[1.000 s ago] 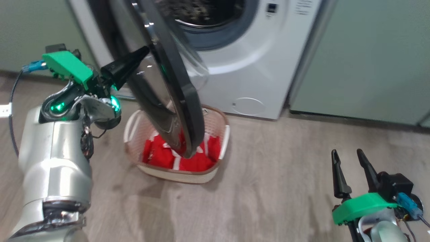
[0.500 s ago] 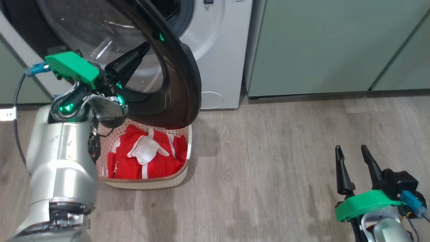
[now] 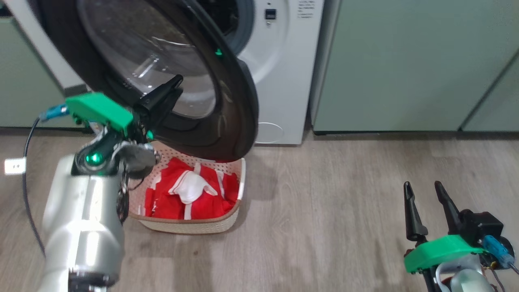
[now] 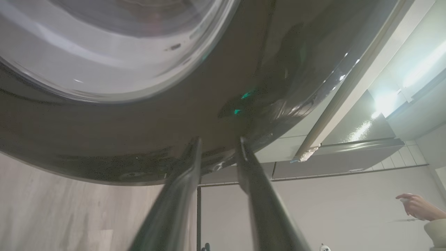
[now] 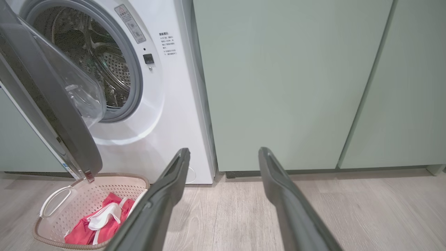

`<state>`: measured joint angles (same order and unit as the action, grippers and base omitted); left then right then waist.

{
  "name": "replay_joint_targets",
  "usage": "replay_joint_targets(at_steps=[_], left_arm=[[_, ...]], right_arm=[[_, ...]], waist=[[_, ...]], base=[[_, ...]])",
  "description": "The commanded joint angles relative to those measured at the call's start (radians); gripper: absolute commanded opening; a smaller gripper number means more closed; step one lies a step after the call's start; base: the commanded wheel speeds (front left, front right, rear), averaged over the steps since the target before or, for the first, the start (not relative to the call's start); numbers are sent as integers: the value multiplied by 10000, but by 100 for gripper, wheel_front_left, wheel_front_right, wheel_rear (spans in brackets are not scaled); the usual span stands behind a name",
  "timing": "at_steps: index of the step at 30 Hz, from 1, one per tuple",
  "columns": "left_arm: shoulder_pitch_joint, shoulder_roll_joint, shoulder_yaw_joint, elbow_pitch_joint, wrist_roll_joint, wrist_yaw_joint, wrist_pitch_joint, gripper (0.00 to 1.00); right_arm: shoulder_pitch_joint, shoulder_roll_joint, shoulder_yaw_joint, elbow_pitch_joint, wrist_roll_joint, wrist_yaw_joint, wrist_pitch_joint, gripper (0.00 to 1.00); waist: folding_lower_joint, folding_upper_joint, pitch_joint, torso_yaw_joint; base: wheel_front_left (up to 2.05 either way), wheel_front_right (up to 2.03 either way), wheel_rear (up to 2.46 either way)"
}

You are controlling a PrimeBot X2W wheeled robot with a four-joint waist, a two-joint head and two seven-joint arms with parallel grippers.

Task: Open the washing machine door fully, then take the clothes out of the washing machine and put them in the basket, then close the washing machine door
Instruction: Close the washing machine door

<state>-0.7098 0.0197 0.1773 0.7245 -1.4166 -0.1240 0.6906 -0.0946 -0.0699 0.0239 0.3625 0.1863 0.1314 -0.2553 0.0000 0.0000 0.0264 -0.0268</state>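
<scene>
The washing machine [image 3: 279, 81] [image 5: 167, 115] stands with its black-rimmed glass door [image 3: 227, 121] [image 5: 52, 115] swung partly out over the basket [image 3: 190, 227] [image 5: 87, 198]. The red and white clothes [image 3: 190, 194] [image 5: 101, 219] lie in the basket. My left gripper [image 3: 177, 83] [image 4: 219, 139] is against the door's [image 4: 139, 139] outer face, with its tips at the dark rim. Its fingers are slightly apart and hold nothing. My right gripper [image 3: 423, 190] [image 5: 224, 151] hangs open and empty over the floor at the lower right. The drum [image 5: 94, 59] looks empty.
Pale green cabinet doors [image 3: 405, 61] [image 5: 278, 87] run along the wall to the right of the machine. Wood floor [image 3: 324, 223] stretches between the basket and my right arm. A person's hand [image 4: 414, 205] shows far off in the left wrist view.
The head camera has shifted, so the whole picture moved. My left gripper's fingers, shut before, have parted a little at the door. The right gripper has stayed open in place.
</scene>
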Motion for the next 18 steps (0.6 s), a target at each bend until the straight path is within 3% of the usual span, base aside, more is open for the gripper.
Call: replay_joint_targets(at_steps=[1, 7, 12, 15, 16, 18], left_arm=[[60, 399, 141, -624, 187, -65, -236, 100], [1363, 848, -69, -1931, 791, -66, -1697, 100], [2477, 1616, -580, -2720, 1576, -66, -3581, 100], [3041, 2198, -1181, -2907, 2165, -66, -4869, 100], [3397, 2637, -1808, -3004, 2694, -66, -5883, 100], [3694, 3018, -2403, -2971, 3050, -66, -6938, 100]], right_arm=[[-138, -119, 216, -371, 97, -7, -65, 100], [-160, -69, 186, -484, 115, -7, -65, 100], [-139, -42, 170, -530, 103, -7, -65, 100], [-104, -27, 136, -549, 96, -7, -65, 100], [-83, -15, 125, -558, 94, -7, -65, 100], [-73, -4, 114, -565, 93, -7, -65, 100]], waist=[[0, 0, -130, 241], [0, 0, -243, 607], [0, 0, -279, 779], [0, 0, -296, 836], [0, 0, -304, 864], [0, 0, -305, 880]], base=[[0, 0, 0], [0, 0, 0], [0, 0, 0], [0, 0, 0], [0, 0, 0], [0, 0, 0]])
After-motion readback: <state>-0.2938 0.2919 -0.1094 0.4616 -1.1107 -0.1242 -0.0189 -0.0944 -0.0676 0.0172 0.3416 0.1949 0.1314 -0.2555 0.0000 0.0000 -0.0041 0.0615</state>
